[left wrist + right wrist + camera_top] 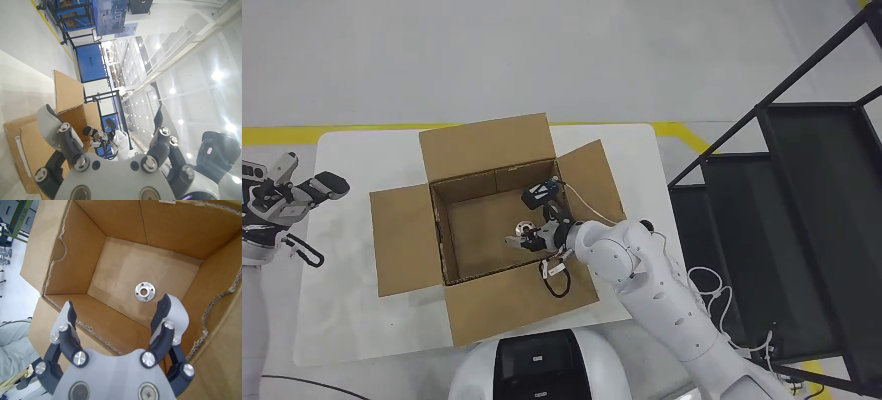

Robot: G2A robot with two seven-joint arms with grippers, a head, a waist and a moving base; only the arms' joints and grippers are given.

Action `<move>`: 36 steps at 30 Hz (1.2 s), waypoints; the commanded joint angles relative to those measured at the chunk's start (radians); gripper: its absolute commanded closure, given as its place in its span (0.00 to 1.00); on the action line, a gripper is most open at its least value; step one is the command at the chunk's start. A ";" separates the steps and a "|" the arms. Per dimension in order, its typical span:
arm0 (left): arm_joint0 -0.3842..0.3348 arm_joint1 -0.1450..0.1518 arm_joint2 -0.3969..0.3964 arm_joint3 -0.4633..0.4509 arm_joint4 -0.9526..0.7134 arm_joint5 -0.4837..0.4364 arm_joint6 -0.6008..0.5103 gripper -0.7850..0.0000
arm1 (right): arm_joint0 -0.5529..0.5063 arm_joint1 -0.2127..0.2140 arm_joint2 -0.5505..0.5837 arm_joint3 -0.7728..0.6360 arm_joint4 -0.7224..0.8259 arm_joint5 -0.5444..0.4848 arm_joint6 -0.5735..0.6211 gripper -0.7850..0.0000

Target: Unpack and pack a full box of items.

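An open cardboard box (487,145) stands on the white table (352,310) with its flaps spread outward. One small round metal flange (145,291) with a centre hole lies flat on the box floor. My right gripper (117,303) is open low inside the box, to the side of the flange, with nothing between its fingers; in the top view it (530,217) is inside the box's outline. My left gripper (315,170) is open and empty at the table's far left edge, away from the box (70,94), pointing upward (103,111).
A black metal stair frame (802,200) stands off the table's right side. A yellow floor line (332,128) runs behind the table. Bare table surface lies to the left of the box and along the front.
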 commanded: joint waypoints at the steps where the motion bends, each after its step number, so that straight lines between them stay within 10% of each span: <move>1: 0.000 0.000 0.000 0.000 0.000 0.000 0.000 0.00 | 0.000 0.000 0.000 0.000 0.000 0.000 0.000 0.00; 23: 0.000 0.000 0.000 0.000 0.000 0.000 0.000 0.00 | 0.212 -0.051 -0.160 0.288 -0.053 0.092 -0.019 0.00; 28: 0.000 0.000 0.000 0.000 0.000 0.000 0.000 0.00 | 0.277 -0.076 -0.216 0.405 -0.044 0.107 -0.004 0.28; 36: 0.000 0.000 0.000 0.000 0.000 0.000 0.000 0.00 | 0.342 -0.108 -0.273 0.536 -0.038 0.133 -0.002 0.35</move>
